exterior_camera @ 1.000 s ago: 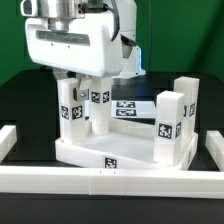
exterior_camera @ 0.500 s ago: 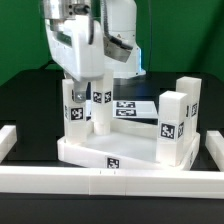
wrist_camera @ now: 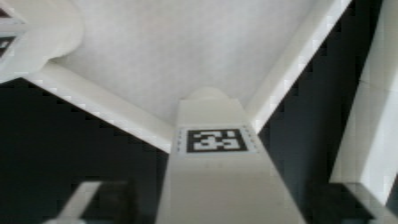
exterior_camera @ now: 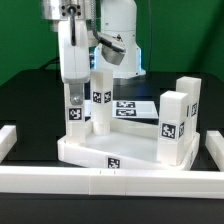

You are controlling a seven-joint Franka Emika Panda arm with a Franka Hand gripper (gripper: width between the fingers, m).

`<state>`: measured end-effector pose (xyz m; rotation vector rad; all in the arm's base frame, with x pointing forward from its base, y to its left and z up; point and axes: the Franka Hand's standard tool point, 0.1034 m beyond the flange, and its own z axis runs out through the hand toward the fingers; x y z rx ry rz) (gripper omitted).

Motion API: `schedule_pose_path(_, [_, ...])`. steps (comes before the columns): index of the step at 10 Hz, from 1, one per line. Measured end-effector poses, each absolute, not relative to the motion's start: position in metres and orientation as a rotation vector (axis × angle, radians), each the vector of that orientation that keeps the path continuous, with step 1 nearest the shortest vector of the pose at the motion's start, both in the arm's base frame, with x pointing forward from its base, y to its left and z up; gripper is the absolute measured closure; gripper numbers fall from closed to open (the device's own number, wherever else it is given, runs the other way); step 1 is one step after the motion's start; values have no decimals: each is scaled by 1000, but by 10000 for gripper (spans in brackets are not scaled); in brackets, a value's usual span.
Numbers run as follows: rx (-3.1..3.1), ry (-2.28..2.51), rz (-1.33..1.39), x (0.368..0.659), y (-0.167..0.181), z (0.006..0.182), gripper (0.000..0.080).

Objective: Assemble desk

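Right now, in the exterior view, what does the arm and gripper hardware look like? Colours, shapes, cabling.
The arm is glossy white with rounded, bulbous link housings and a dark seam or joint band near its lower right edge. The gripper has a white boxy body with a grey metallic fitting and dark parts at the top; its fingers are short grey metal plates. A black cable is clearly visible, no markings legible.

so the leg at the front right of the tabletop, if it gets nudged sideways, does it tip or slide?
Likely tips rather than slides: the front-right leg stands tall on a narrow square foot on the tabletop. It looks like rigid white plastic, so it should not flex. The smooth faces could be slippery. Whether it is fixed in place, I cannot tell.
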<state>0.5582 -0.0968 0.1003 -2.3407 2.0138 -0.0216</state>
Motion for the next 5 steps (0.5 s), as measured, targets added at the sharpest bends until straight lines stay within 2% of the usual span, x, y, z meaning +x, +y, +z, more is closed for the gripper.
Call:
schedule_pose_path(1, [-2396,1951,-24,558,-98,100,200])
schedule_pose_path(2, [-2498,1820,-29,558,-99,100,161])
schedule_pose_path(5, [-2783,1387,-39,557,-98,99,151])
